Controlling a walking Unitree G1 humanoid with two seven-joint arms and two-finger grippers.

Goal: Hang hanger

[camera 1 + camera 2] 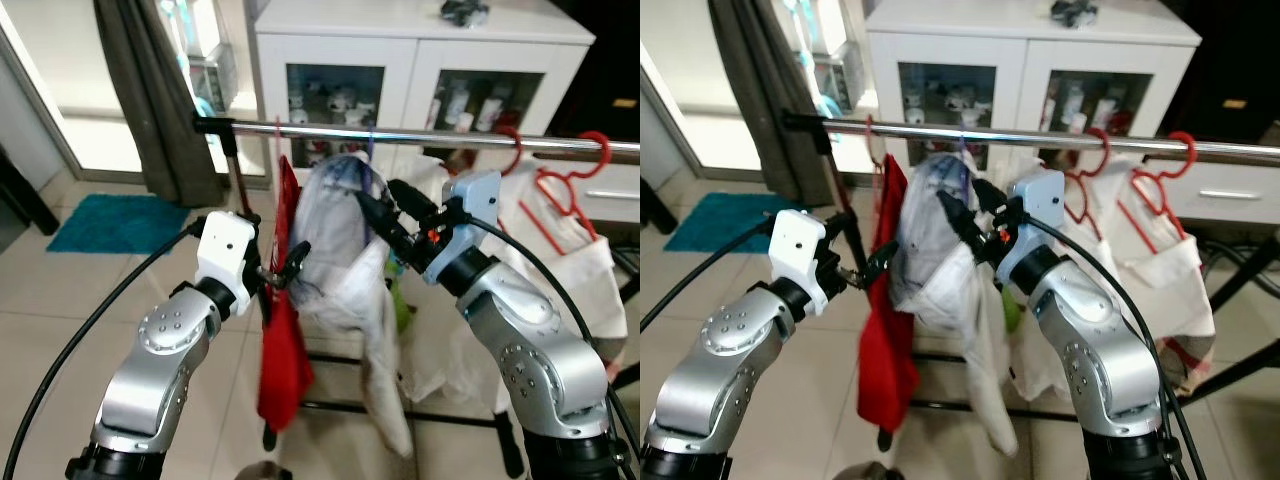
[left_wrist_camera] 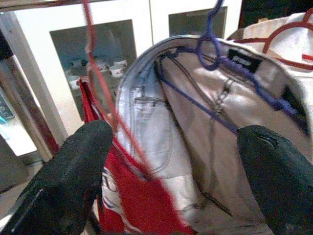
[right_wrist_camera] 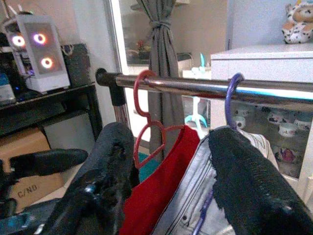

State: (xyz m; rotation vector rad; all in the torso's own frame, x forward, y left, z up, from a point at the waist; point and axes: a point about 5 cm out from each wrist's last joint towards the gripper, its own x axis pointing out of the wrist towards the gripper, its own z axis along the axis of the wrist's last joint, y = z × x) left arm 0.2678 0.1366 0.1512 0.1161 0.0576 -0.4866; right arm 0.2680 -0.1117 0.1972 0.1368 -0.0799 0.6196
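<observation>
A purple hanger (image 3: 234, 94) hooks over the silver rail (image 1: 440, 138) and carries a pale denim garment (image 1: 335, 225). Just left of it a red hanger (image 3: 145, 100) holds a red garment (image 1: 283, 340). My right gripper (image 1: 378, 196) is open just below the rail, at the pale garment's shoulder, with the purple hook beyond its fingers (image 3: 244, 181). My left gripper (image 1: 288, 265) is open lower down, between the red garment and the pale one, and touches neither in the left wrist view. Its fingers (image 2: 73, 171) stand wide apart.
Two more red hangers (image 1: 560, 185) with a white garment (image 1: 590, 270) hang farther right on the rail. A white glass-door cabinet (image 1: 420, 60) stands behind the rack. A grey curtain (image 1: 150, 90) and a teal mat (image 1: 115, 222) are at the left, and the floor is tiled.
</observation>
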